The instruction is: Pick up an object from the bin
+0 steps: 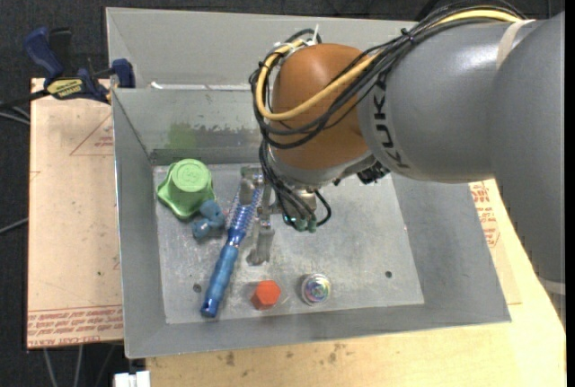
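Camera view: the gripper [252, 229] is low in the bin [377, 250], jaws apart beside a blue brush [225, 259]. Nothing looks gripped or lifted yet.

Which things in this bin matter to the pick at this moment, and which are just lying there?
In play: gripper; long blue brush right beside it, mid-bin.
Lying about: green cup; small blue piece; red block; shiny round thing.
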Available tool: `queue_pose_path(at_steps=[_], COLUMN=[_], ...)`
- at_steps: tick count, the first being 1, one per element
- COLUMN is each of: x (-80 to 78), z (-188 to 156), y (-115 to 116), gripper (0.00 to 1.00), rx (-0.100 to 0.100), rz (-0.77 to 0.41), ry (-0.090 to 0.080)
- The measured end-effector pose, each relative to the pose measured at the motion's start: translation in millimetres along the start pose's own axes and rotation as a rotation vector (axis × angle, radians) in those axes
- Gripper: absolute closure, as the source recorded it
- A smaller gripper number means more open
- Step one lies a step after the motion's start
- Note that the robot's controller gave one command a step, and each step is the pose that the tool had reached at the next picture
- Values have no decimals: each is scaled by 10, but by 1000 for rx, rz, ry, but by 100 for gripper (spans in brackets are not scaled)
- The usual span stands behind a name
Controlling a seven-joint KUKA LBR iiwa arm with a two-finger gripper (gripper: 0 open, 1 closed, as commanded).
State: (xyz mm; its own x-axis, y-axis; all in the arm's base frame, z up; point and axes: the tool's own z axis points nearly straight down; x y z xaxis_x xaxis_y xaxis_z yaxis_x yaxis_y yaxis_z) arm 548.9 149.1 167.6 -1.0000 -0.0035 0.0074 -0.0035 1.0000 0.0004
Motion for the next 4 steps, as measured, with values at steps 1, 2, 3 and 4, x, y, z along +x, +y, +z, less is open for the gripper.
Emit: queue_pose_path(at_steps=[1,2,3,4], x=[-67,-70,-362,-296], z=[988,964,-674,203], y=[109,93,102,-39], gripper=[0,100,100,100], rx=[-2,-1,-3,2], rz=[87,90,62,32], ry=[-8,-7,-17,1])
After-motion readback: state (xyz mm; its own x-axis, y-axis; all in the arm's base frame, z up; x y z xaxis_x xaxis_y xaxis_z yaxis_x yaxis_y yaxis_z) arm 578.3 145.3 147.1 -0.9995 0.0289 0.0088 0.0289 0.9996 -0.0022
